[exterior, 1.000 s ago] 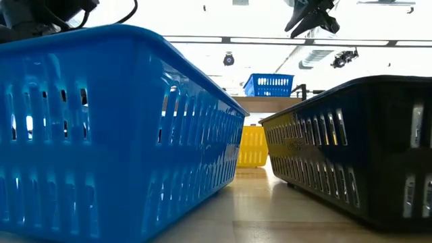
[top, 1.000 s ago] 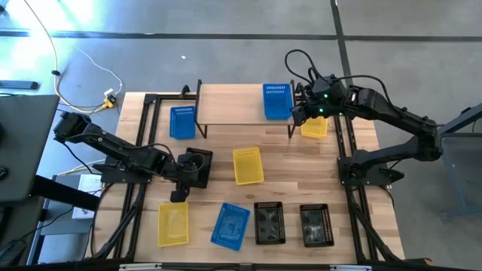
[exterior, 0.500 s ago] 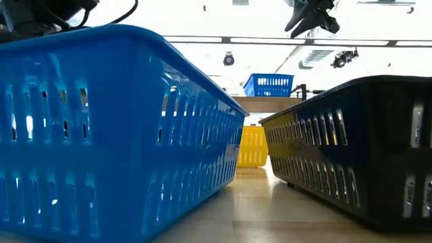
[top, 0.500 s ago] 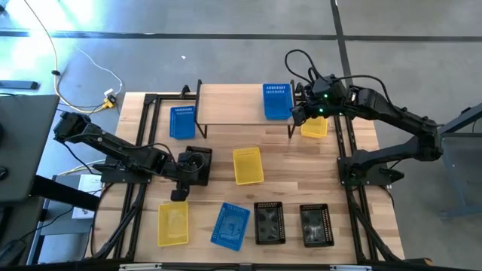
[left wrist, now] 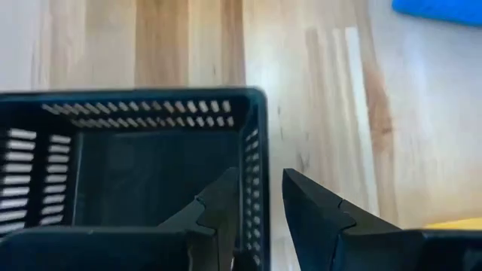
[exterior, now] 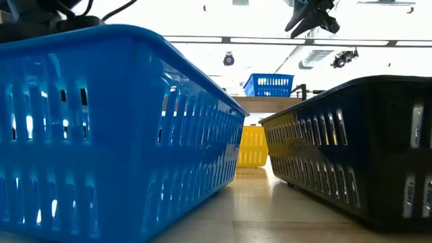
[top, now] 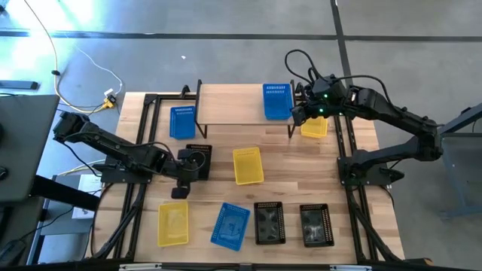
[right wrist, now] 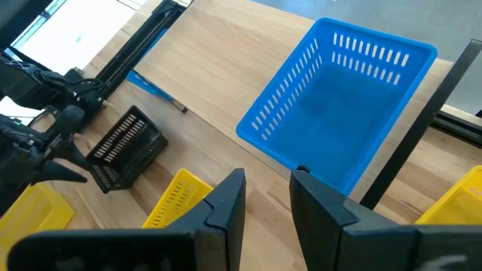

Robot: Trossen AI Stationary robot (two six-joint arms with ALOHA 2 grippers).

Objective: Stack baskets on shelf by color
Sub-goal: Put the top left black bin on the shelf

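Note:
My left gripper is shut on a black basket left of the table's middle, which also shows in the right wrist view. My right gripper is open and touches nothing. It hovers off the right end of the shelf, close to the near edge of the blue basket that stands on the plank. A second blue basket sits on the table left of the shelf. A yellow basket lies by the shelf's right legs. My left gripper has the black basket's side wall between its fingers, one finger inside the basket and the other outside. The fingers come slanting down from the table's left. The basket sits tilted in the hold; whether its low end touches the table, I cannot tell.
A yellow basket lies at the table's middle. Along the near edge stand a yellow basket, a blue one and two black ones. The shelf's left and middle parts are bare wood.
My left gripper has moved a little toward the far edge and up, taking the black basket with it. The right arm has kept still.

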